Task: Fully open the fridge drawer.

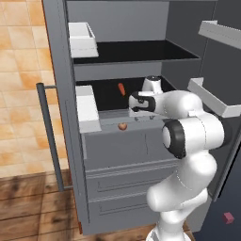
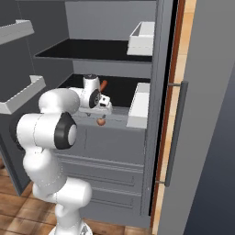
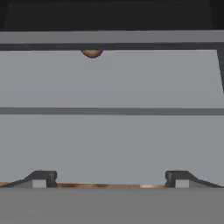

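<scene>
The fridge drawer (image 1: 117, 150) is the wide grey box with a plain front and a faint middle seam, standing a little forward of the shelf above it; it also appears in the right base view (image 2: 114, 144). My gripper (image 1: 142, 117) points down at the drawer's top front edge, right of the middle, and its hand (image 2: 102, 110) hangs over the same rim. In the hand view the gripper (image 3: 110, 179) is open, its fingertips (image 3: 43, 179) wide apart over the drawer's grey surface (image 3: 113, 140). A small brown round thing (image 1: 122, 126) lies just behind the rim.
Two white open-topped bins (image 1: 82, 40) (image 1: 87, 108) sit on the fridge's left side. Grey door shelves (image 1: 216, 99) jut out beside my arm on the right. Two grooved drawer fronts (image 1: 122, 181) lie below. An orange item (image 1: 121, 88) lies deep on the shelf. The door handle (image 1: 47, 136) stands left.
</scene>
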Robot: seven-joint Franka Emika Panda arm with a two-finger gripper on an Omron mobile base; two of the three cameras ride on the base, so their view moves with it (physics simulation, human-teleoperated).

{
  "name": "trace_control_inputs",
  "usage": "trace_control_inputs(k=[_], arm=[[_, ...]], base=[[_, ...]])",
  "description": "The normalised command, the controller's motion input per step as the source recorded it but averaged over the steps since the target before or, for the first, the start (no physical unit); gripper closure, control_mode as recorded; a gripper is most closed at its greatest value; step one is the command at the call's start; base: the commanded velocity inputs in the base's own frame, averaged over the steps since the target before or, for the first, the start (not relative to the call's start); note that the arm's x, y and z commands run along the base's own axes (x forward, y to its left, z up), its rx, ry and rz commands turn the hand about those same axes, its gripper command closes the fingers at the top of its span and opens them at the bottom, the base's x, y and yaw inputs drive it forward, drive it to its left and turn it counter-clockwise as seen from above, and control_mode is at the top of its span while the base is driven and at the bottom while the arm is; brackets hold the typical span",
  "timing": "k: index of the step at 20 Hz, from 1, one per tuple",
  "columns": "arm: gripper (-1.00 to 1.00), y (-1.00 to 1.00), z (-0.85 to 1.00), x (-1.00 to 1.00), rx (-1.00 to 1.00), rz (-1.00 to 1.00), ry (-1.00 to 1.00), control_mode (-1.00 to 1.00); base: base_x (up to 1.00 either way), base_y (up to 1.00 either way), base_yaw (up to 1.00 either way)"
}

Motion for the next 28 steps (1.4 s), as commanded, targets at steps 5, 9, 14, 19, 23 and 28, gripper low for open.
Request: trace_control_inputs(k=[5,9,14,19,23,28], arm=[[-1.00,0.00,-0.10,-1.00,-0.04,0.05,0.15,-1.00],[-1.00,0.00,-0.02,-1.00,-0.04,0.09,0.13,-1.00],[-1.00,0.00,0.86,-0.35,0.02,0.03,-0.20,-1.00],[-1.00,0.00,0.99,-0.06,0.05,0.01,-0.36,-1.00],[-1.00,0.00,0.52,-0.66,0.00,0.00,-0.14,-1.00],[-1.00,0.02,0.17,-0.58,0.00,0.00,-0.02,-1.00]], base=[[0.00,0.00,0.00],[0.00,0.00,0.00],[0.00,0.00,0.00],[0.00,0.00,0.00],[0.00,0.00,0.00],[0.00,0.00,0.00]])
